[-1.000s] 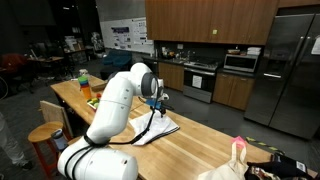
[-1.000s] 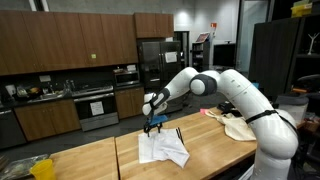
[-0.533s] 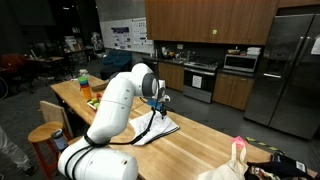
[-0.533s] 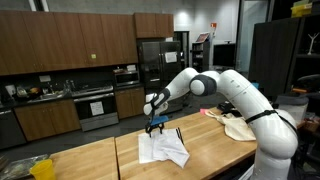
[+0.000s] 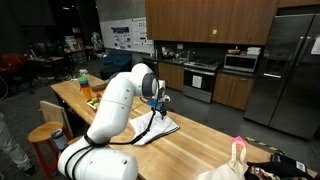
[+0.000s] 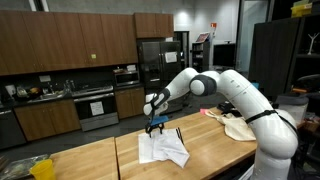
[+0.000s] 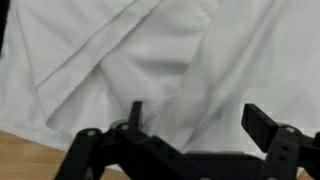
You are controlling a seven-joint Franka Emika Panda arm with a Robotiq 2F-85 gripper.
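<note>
a long light wooden bench (image 5: pixel 215 140) runs through a dim kitchen. behind it, dark brown wooden cabinets (image 5: pixel 210 18) hang above a counter with a stainless steel oven (image 5: pixel 200 82) and a silver microwave (image 5: pixel 240 62). a tall stainless steel refrigerator (image 5: pixel 285 70) stands beside them. a round wooden stool (image 5: pixel 44 133) sits near the bench end, and white posters (image 5: pixel 128 38) hang on a far wall.

1. An exterior view, at mid-distance behind the white robot arm (image 5: pixel 112 105), which stands at frame left. It looks over the long light-wood table (image 5: pixel 210 140) toward the dark-wood kitchen cabinets (image 5: pixel 200 20).
2. An exterior view at similar range, also facing the cabinets (image 6: pixel 60 40), with the arm (image 6: pixel 240 95) at frame right.
3. Wrist view, close and looking downward on the crumpled white cloth (image 7: pixel 150 60), which all three views share.
</note>
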